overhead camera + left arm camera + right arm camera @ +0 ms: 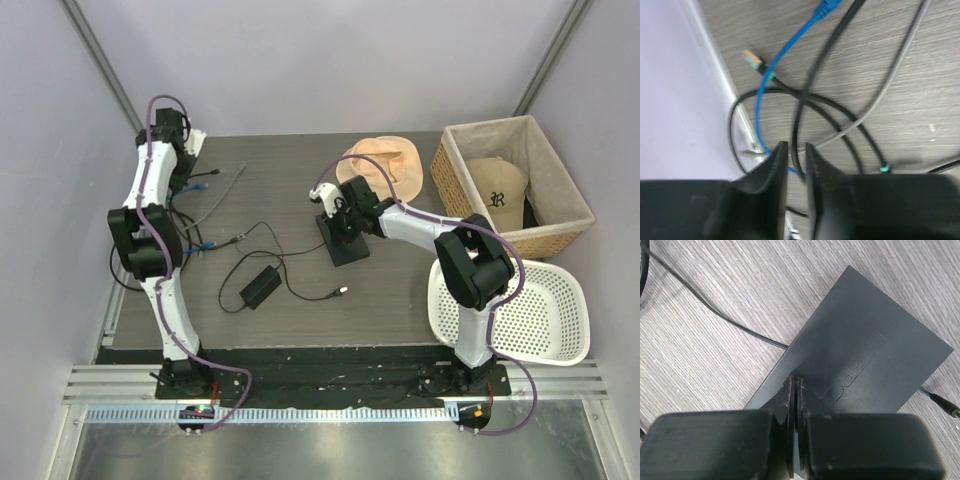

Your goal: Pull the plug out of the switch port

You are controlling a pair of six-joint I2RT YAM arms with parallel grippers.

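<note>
The switch (347,246) is a flat black box at mid-table; its ports do not show. It fills only the middle part of the right wrist view (865,335). My right gripper (336,207) (795,379) is shut, empty, with its tips resting on the box's top near one edge. The bright-blue cable (771,70) lies at the far left, apart from the switch. Its plug (824,7) (203,185) lies loose on the table. My left gripper (186,172) (796,146) hovers over the cable tangle with its jaws slightly apart. A black cable (799,125) runs under the gap.
A black adapter brick (260,287) and its lead's silver-tipped plug (342,292) lie in front of the switch. A peach hat (385,160), a wicker basket (452,165) with a cap and a white basket (560,345) stand at the right. Grey and black cables (900,65) cross at the left wall.
</note>
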